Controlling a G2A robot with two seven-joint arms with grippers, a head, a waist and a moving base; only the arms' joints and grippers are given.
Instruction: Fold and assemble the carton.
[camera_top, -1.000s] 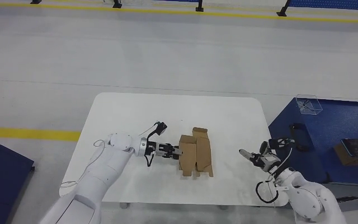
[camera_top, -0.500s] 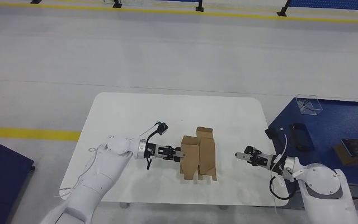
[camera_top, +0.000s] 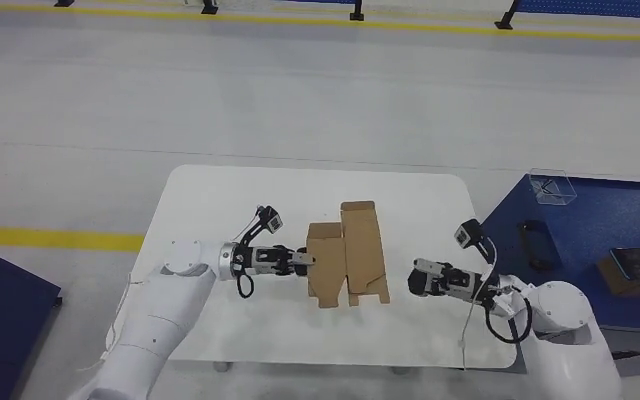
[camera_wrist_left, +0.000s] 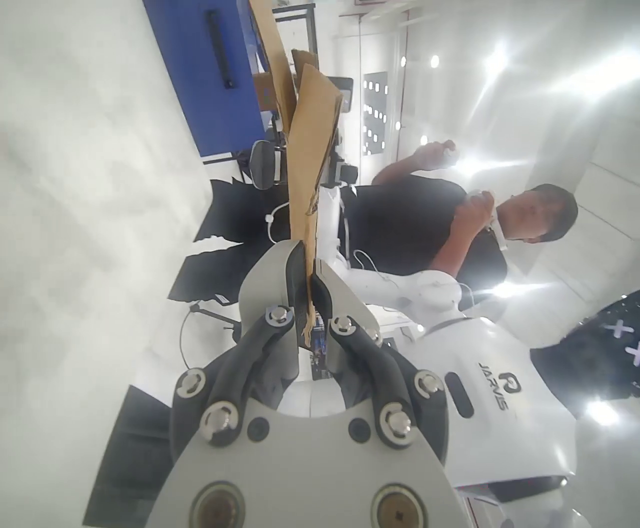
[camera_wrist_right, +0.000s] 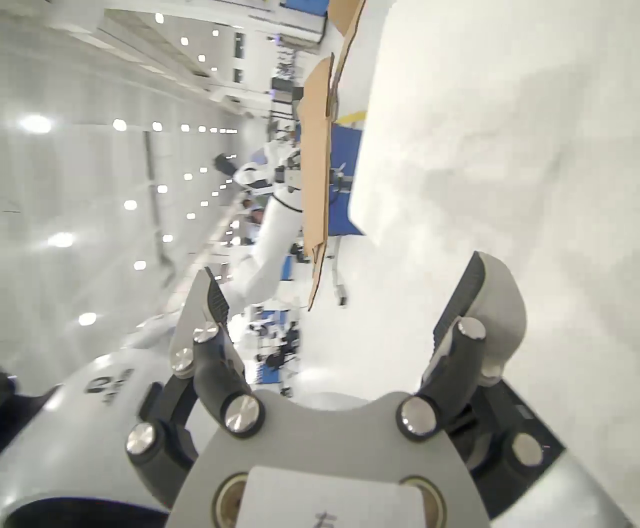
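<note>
- The left gripper (camera_wrist_left: 306, 260) has its jaws pinched on one edge of the carton (camera_top: 348, 255) (flat and brown).
- The right gripper (camera_wrist_right: 344, 272) has its jaws wide apart, holding nothing, near the carton's other side.
- The carton is over the middle of the white table (camera_top: 230, 200).

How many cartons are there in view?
1. The carton is over the middle of the table, with one edge clamped in the left gripper. The open right gripper is on its other side, apart from it. None seems hidden.
</note>
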